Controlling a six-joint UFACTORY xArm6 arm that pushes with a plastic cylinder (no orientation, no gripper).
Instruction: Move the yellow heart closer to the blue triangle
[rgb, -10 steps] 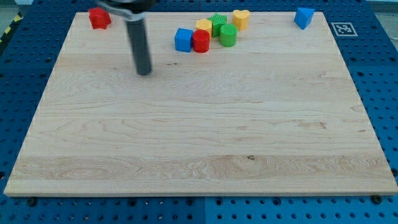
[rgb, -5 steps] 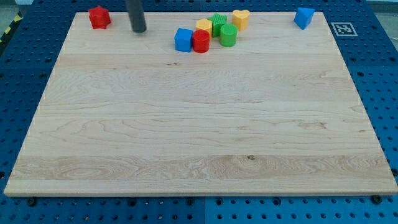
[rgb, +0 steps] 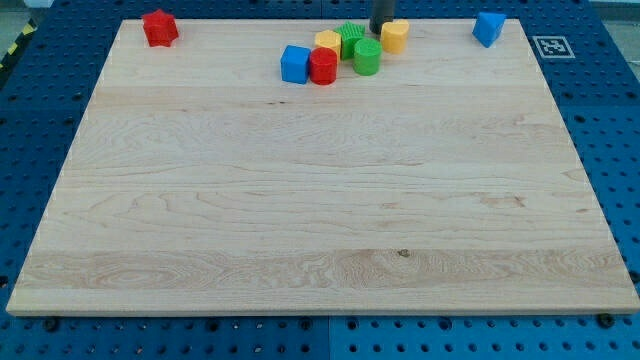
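Observation:
The yellow heart lies near the board's top edge, right of the block cluster. The blue triangle sits near the board's top right corner, well to the heart's right. My tip stands at the top edge, touching or almost touching the heart's left side, between it and the green blocks.
A cluster lies left of the heart: a green star-like block, a green cylinder, a yellow block, a red cylinder and a blue cube. A red block sits at the top left corner.
My tip has moved from the board's left part up and then right along the top edge to the heart's left side. The heart has shifted slightly right.

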